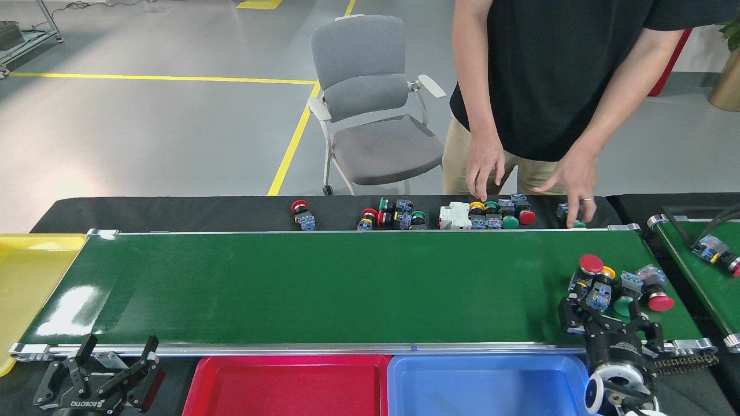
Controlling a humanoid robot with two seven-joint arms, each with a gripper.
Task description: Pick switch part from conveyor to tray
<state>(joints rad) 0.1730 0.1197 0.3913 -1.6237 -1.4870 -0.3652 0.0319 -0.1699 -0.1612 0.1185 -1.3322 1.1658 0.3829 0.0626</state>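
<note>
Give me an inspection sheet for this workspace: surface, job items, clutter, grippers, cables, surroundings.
Surface: conveyor, glossy green, bare over its left and middle.
Job's things: cluster of switch parts at the conveyor's right end; red tray and blue tray at the near side, nothing seen in their visible parts.
Clutter: row of switch parts on the black table behind the conveyor; more on the small side belt.
Grippers: right gripper open, low at the cluster; left gripper open, at the near rail.
Cables: black cables over the side belt.
Surroundings: person's hands at the row; grey chair; yellow bin at left.
</note>
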